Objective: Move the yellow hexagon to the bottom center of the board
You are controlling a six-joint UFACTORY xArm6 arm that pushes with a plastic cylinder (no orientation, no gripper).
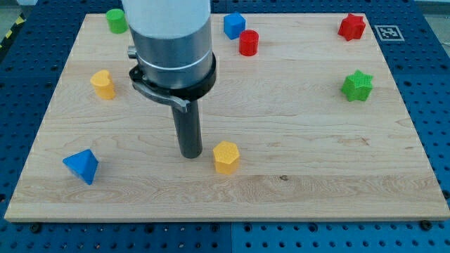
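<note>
The yellow hexagon [226, 157] stands on the wooden board [295, 190], a little below the board's middle and about centred from left to right. My tip [190, 154] rests on the board just to the hexagon's left, a small gap apart. The rod rises from there into the grey arm body at the view's top.
A second yellow block [103, 84] stands at the left. A blue triangular block [81, 166] lies at the lower left. A green block [117, 20] is at the top left. A blue cube [233, 25] and a red cylinder [249, 43] stand at the top centre. A red star [351, 27] and a green star [357, 86] are at the right.
</note>
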